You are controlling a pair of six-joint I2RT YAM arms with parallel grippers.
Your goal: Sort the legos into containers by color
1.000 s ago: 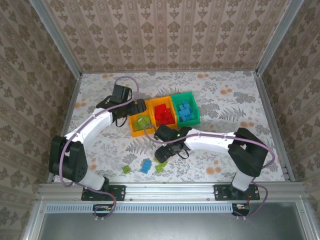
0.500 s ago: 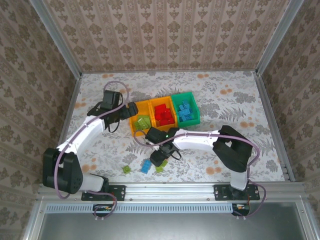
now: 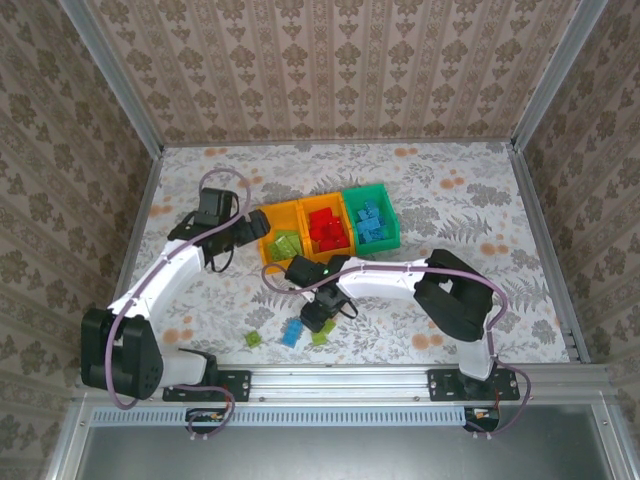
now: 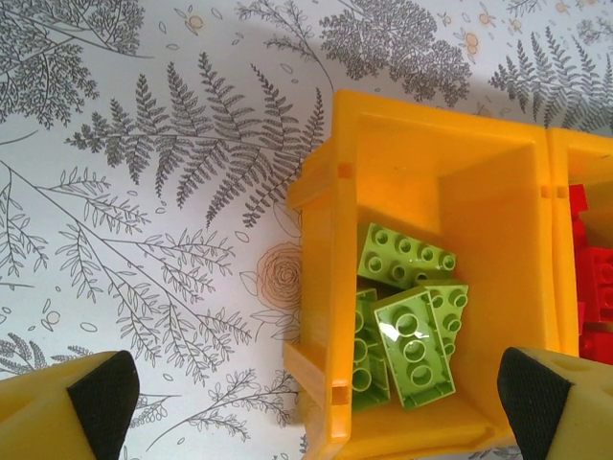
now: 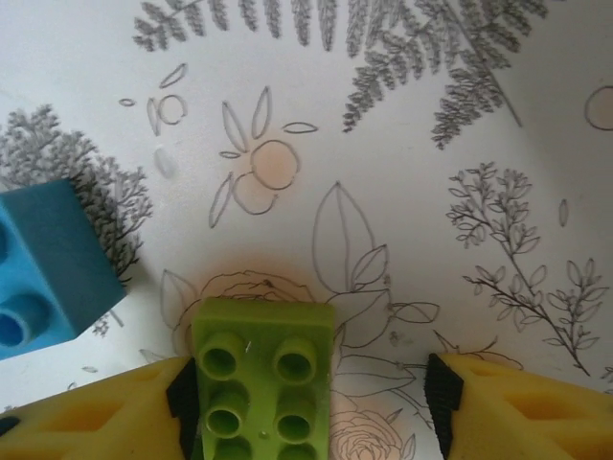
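R gripper (image 5: 311, 393) low on table (image 5: 383, 144), jaws astride lime lego (image 5: 263, 383), touching one side, gap other: not clamped yet, lined up for pick. Blue lego (image 5: 48, 268) just beside. L gripper (image 4: 316, 398) released, empty, just left of orange bin (image 4: 311, 287) w/ limes: its destination, prob.

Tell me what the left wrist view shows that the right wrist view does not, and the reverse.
Left wrist view: an orange-yellow bin holding lime green bricks, red bricks in the next bin, and the left claw wide open. Right wrist view: one lime green brick inside the open right claw, with a blue brick beside it. Both: the leaf-patterned table cover.
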